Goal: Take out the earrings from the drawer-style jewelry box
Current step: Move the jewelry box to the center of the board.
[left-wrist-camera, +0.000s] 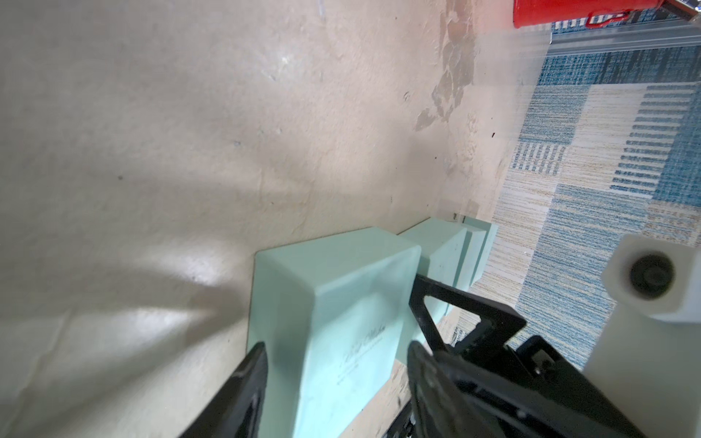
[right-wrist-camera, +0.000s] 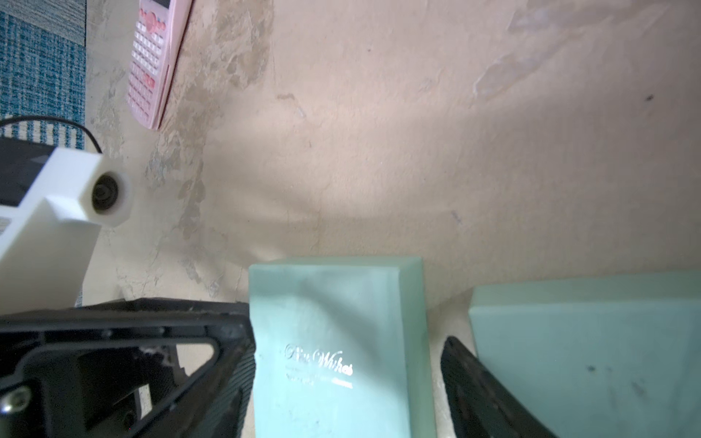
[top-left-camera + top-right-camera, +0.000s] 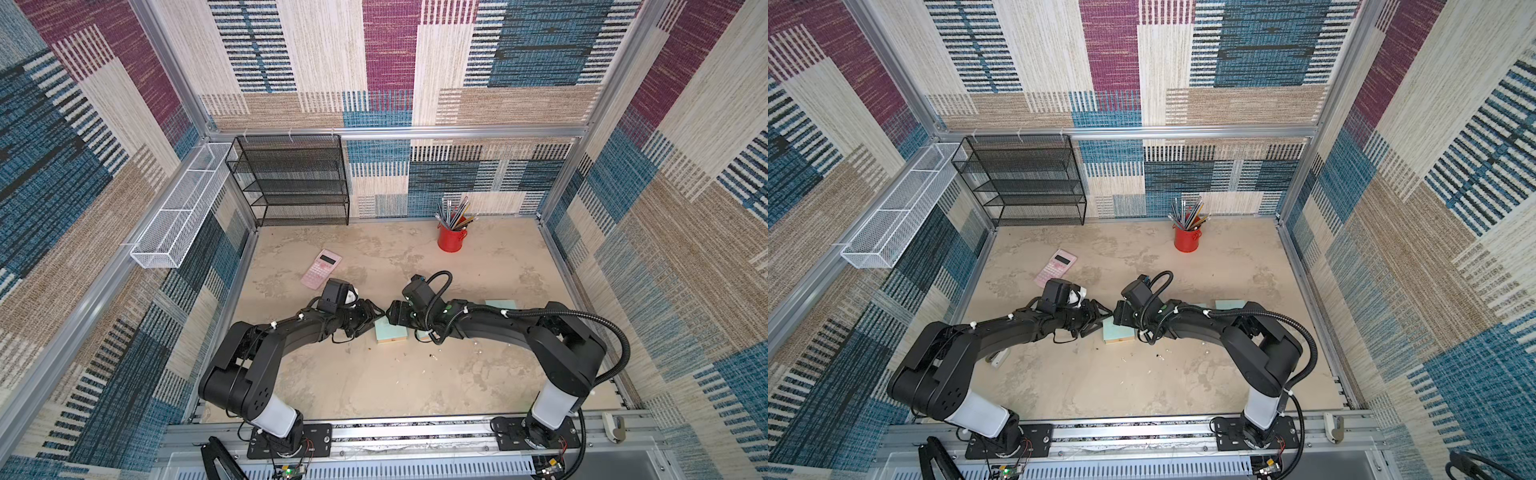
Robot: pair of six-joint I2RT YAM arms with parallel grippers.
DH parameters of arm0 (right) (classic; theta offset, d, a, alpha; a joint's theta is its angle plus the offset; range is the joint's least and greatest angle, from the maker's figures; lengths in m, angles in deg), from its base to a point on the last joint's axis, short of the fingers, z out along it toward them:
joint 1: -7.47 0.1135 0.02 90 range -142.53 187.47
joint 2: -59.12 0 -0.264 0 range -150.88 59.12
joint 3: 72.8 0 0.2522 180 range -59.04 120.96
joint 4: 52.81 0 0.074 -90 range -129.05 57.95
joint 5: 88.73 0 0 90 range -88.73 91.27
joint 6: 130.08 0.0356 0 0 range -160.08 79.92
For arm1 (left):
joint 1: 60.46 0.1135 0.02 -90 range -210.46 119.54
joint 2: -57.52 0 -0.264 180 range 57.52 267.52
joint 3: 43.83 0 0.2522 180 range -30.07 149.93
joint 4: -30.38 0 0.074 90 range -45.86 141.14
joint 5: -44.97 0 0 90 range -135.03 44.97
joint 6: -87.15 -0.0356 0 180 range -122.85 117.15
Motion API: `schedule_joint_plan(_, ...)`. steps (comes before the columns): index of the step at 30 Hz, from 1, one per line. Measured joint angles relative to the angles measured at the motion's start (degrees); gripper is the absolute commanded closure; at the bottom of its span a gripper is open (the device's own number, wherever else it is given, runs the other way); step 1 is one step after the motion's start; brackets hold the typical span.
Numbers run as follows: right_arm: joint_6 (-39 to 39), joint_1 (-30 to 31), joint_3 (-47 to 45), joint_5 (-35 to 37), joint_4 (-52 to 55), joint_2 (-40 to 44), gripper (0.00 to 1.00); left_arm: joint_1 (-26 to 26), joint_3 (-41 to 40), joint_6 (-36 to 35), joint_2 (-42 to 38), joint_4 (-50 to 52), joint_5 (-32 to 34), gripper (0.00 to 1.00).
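Left hand [image 1: 337,364] is part open astride the mint-green jewelry box [image 2: 333,303], its fingers [image 1: 256,379] beside it. Right hand [image 2: 351,371] straddles the same box, spread wide, one finger clear of it. Earrings [image 3: 1124,358], tiny whitish specks, lie on the desk [image 3: 1100,395] near the box's 6 o'clock.

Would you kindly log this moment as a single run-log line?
left end effector: straddling mint-green box | right end effector: open around same box | earrings: whitish specks on table
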Motion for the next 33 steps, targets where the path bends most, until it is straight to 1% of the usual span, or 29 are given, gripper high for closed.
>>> schedule_joint_plan(4,0.0,-0.2,1.3,0.8,0.4,-1.0,0.18,0.0,0.0,0.0,-0.5,0.2,-0.1,0.40)
schedule_joint_plan(15,-0.1,-0.8,4.1,0.8,1.0,-3.2,0.18,0.0,-0.2,0.0,-0.7,0.3,-0.2,0.40)
schedule_joint_plan(21,-1.3,-1.3,5.4,-0.2,1.0,-3.0,0.18,0.0,-0.3,-0.2,-3.0,1.2,-0.2,0.40)
schedule_joint_plan(24,-2.7,-1.4,5.8,-1.1,1.0,-0.9,0.17,0.1,-0.4,-0.6,-6.1,3.3,-0.1,0.40)
schedule_joint_plan(28,-5.6,-1.5,7.0,-1.2,0.8,3.9,0.08,0.3,0.0,-3.0,-13.0,8.6,0.3,0.39)
schedule_joint_plan(30,-7.6,-1.7,7.3,-1.2,0.7,7.1,0.00,0.3,1.2,-5.1,-17.7,13.2,1.9,0.37)
schedule_joint_plan(33,-11.5,-2.5,6.3,0.0,0.5,13.0,0.01,0.4,4.1,-9.0,-25.3,19.8,5.3,0.32)
